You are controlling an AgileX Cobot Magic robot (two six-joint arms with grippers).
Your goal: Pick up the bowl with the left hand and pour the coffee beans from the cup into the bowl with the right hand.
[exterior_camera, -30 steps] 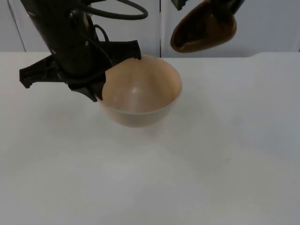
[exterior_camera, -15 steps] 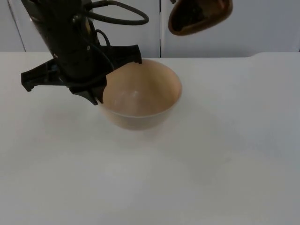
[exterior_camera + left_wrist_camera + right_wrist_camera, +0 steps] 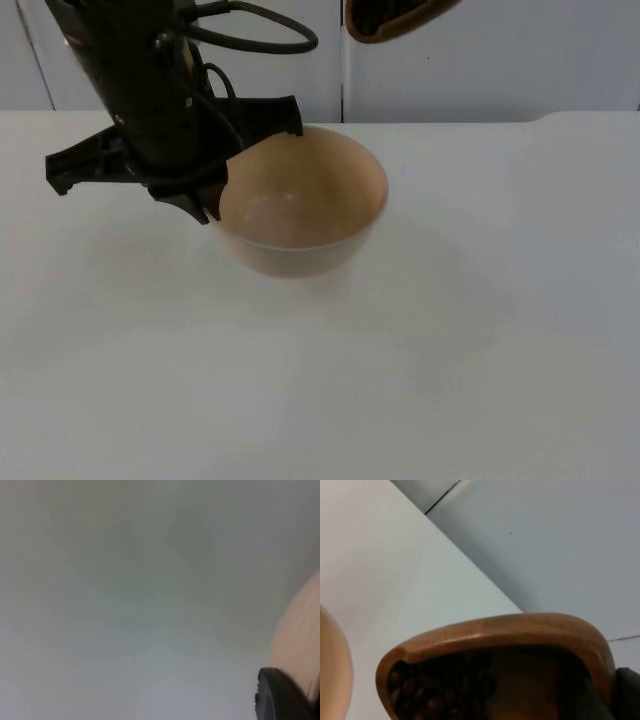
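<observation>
A beige bowl (image 3: 300, 200) is held up above the table's middle back, with nothing inside it. My left gripper (image 3: 210, 195) is shut on the bowl's left rim. The left wrist view has a black fingertip (image 3: 280, 697) against the bowl's outer wall (image 3: 300, 635). A brown wooden cup (image 3: 392, 18) hangs high above the bowl's far side, cut by the picture's upper edge. In the right wrist view the cup (image 3: 520, 635) is tilted and coffee beans (image 3: 440, 685) lie at its lower lip. My right gripper holds the cup; one dark finger (image 3: 627, 690) shows beside it.
The white table (image 3: 400, 380) runs bare in front of and to the right of the bowl. The grey partition wall (image 3: 500, 60) closes off the back, with a vertical seam behind the cup.
The cup has risen and moved left, from beside the bowl's far right to the picture's upper edge. The left gripper and bowl have barely moved.
</observation>
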